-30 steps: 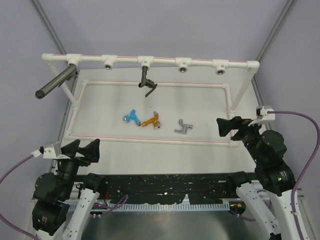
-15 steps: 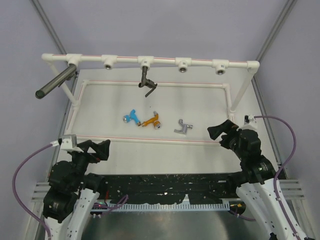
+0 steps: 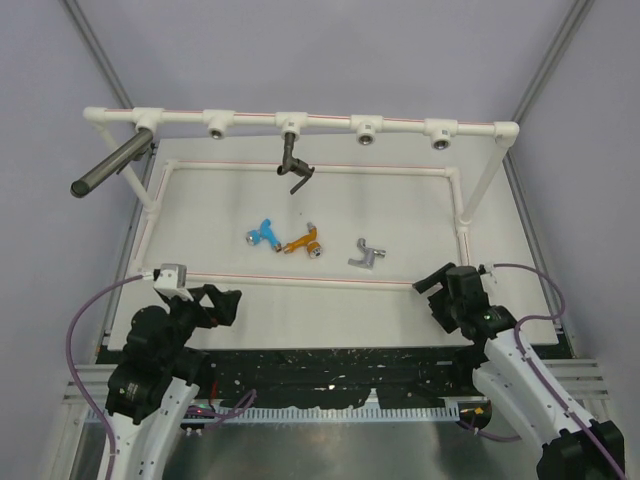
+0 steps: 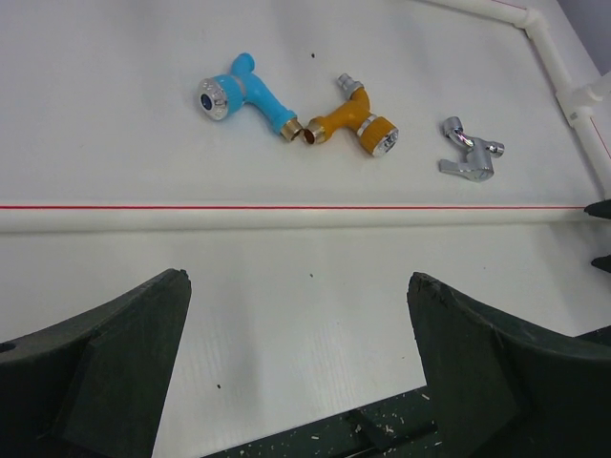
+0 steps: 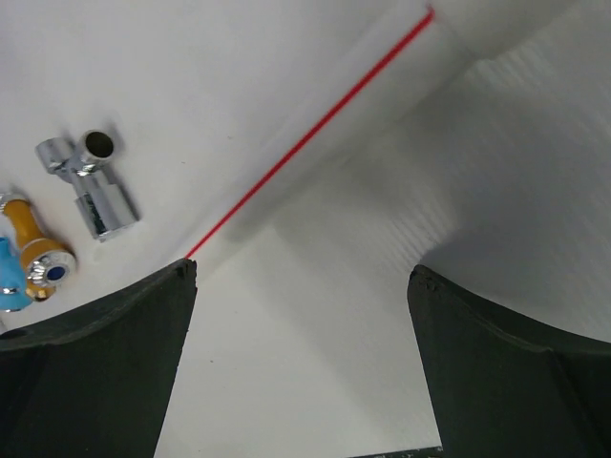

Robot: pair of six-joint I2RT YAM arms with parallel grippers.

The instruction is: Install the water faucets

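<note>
Left tool (image 3: 224, 301): jaws stand wide apart with nothing between them. It hangs over bare tabletop (image 3: 410, 205), on the near side of the low white pipe rail (image 3: 300, 281).
Right tool (image 3: 436, 293): jaws also spread and empty, just short of the same rail near its right corner.
Ahead of the left tool: past the rail lie the blue faucet (image 4: 246, 93), slightly to its left, and the orange-gold faucet (image 4: 353, 121). Their brass ends meet or nearly meet. The silver-grey faucet (image 4: 470, 157) lies apart, off to its right.
Ahead of the right tool: the silver-grey faucet is the closest one, across the rail and to its left, lying on its side.
Farther out: the raised white pipe (image 3: 330, 122) carries a row of sockets. A dark fitting (image 3: 292, 165) hangs from the middle one, three others look vacant, and a long dark grey cylinder (image 3: 110, 167) juts from the left end.
Step in hand: judged as the approach before a first pick, since all three faucets lie loose on the tabletop.
Next move: probably a reach over the rail, with the jaws lined up across a faucet body so that the threaded end stays free for a socket.
Change: the left tool has swung inward and the right tool has drawn back and down. The faucets have not shifted.
</note>
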